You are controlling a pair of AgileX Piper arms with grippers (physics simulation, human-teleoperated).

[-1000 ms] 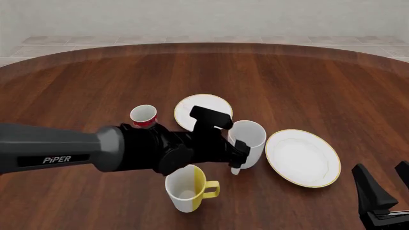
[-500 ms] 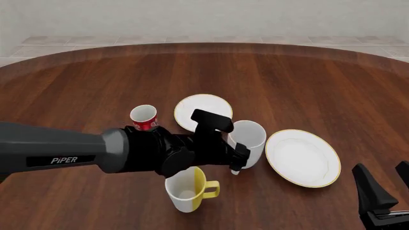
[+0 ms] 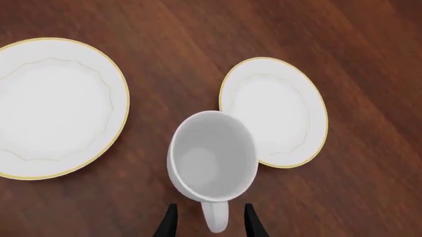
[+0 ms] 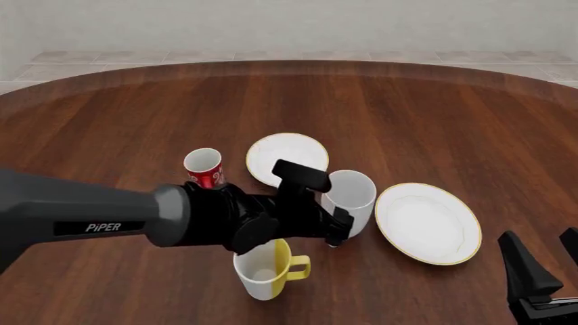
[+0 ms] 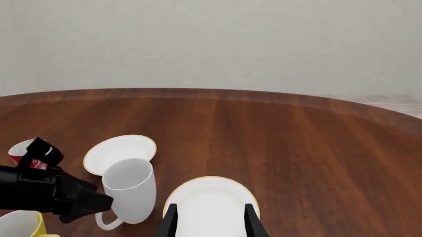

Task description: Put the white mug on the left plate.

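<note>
The white mug stands upright on the table between the two plates, its handle turned toward the near side. The left plate lies just behind it to the left. My left gripper has come in from the left and is low beside the mug. In the left wrist view its fingers sit on either side of the handle with a gap on each side, so the left gripper is open. My right gripper is open at the near right, holding nothing.
A wider white plate lies right of the mug, almost touching its base. A yellow-and-white mug stands under the left arm near the front. A red patterned cup is left of the left plate.
The left arm has crept a little to the right and lower, bringing its fingers in around the mug's handle. The mug and the right arm have not moved.
</note>
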